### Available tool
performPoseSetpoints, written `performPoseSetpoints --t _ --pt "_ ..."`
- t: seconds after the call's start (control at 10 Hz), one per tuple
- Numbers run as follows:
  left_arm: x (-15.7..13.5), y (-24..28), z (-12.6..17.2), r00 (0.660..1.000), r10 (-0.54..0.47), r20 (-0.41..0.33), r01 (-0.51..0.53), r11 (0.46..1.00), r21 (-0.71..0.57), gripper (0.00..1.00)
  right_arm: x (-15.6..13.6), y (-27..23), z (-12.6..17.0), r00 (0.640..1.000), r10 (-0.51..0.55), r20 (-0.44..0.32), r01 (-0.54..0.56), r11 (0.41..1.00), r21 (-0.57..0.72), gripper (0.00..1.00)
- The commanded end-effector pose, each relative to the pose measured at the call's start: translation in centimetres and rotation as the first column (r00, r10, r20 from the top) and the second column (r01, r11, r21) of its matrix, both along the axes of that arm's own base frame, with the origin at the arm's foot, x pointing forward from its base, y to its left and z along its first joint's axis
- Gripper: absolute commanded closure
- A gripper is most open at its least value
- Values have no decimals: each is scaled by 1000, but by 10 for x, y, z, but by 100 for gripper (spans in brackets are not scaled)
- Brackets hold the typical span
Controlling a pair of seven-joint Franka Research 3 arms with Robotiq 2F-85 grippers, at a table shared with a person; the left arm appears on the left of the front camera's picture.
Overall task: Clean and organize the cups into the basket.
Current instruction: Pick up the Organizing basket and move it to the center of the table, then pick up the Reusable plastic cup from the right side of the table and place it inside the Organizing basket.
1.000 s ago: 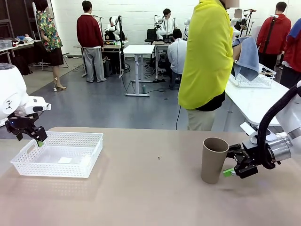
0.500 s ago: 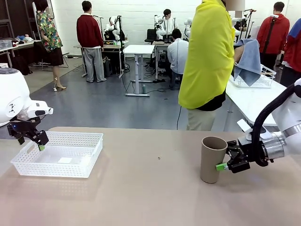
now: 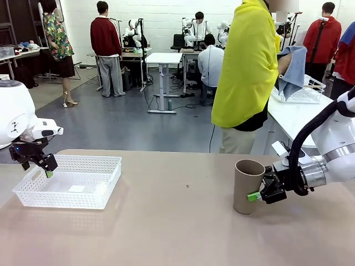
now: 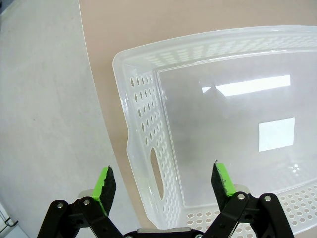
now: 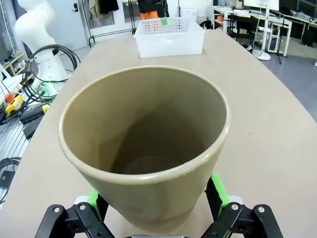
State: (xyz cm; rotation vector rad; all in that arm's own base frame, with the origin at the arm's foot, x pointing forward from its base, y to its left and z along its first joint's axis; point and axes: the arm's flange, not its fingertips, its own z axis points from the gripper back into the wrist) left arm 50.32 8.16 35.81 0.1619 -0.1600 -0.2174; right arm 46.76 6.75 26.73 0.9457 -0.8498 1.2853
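- The left pincer (image 3: pixel 43 165) hangs released over the near-left end of the basket (image 3: pixel 83 159). In the left wrist view its spread jaws straddle the short end wall with the handle cutout (image 4: pixel 155 171). It touches nothing, and I judge it is waiting there, out of the delivery path.
- The basket sits flat on the worktop (image 3: pixel 166 221) at the left. It is empty apart from a pale label on its floor, ready to take cups.
- A person in a yellow top (image 3: pixel 244 66) stands at the far side, holding a blue-grey cloth (image 3: pixel 292 64), probably for the wiping.
- One tan-brown cup (image 3: pixel 247 185) stands upright, mouth up, on the right of the worktop, well apart from the basket.
- The right pincer (image 3: pixel 256 194) comes in level from the right, released. Its green pads (image 5: pixel 218 190) flank the cup's lower body without clenching, apparently lined up low for a steady sideways grasp.
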Motion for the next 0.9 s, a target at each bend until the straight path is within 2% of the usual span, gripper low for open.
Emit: performPoseSetpoints --t 0.0,0.4,0.8 --pt "6 1 1 1000 -18 22 18 1000 -24 0 4 7 -4 1000 -17 18 17 1000 -6 0" --pt "19 1 0 997 -15 77 17 999 -30 0 2 8 -5 1000 -16 26 16 1000 -5 0" --pt "43 1 -10 999 -21 49 24 998 -51 0 1 5 -7 999 -29 32 29 1000 1 0"
